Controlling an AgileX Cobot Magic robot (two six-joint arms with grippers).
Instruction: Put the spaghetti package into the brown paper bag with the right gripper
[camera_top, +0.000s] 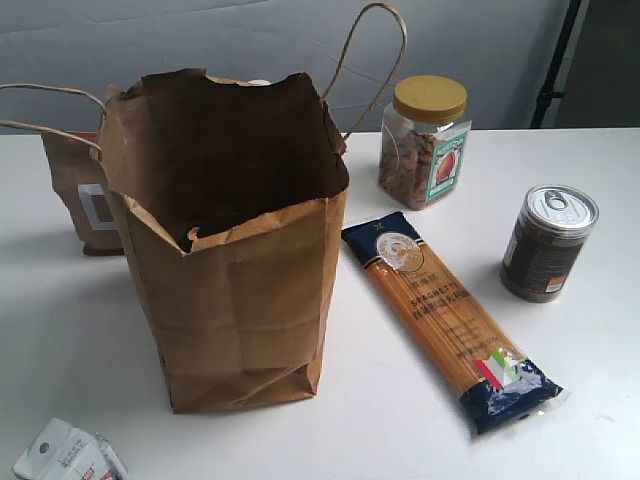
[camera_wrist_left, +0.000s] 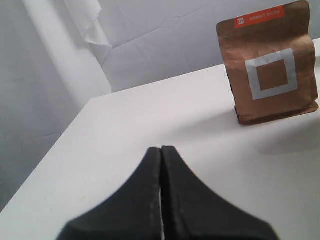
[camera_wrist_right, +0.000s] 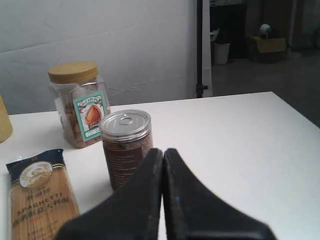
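The spaghetti package (camera_top: 447, 316) lies flat on the white table, running diagonally to the right of the brown paper bag (camera_top: 235, 290). The bag stands upright with its mouth open and its cord handles sticking up. In the right wrist view one navy end of the spaghetti package (camera_wrist_right: 40, 197) shows off to one side of my right gripper (camera_wrist_right: 163, 152), which is shut with nothing between its fingers. My left gripper (camera_wrist_left: 161, 149) is also shut and empty, over bare table. Neither gripper appears in the exterior view.
A clear jar with a yellow lid (camera_top: 425, 143) and a dark tin can (camera_top: 548, 243) stand right of the bag, the can (camera_wrist_right: 126, 147) just beyond my right gripper. A small brown pouch (camera_top: 85, 195) stands behind the bag. A white carton (camera_top: 68, 455) lies at the front left.
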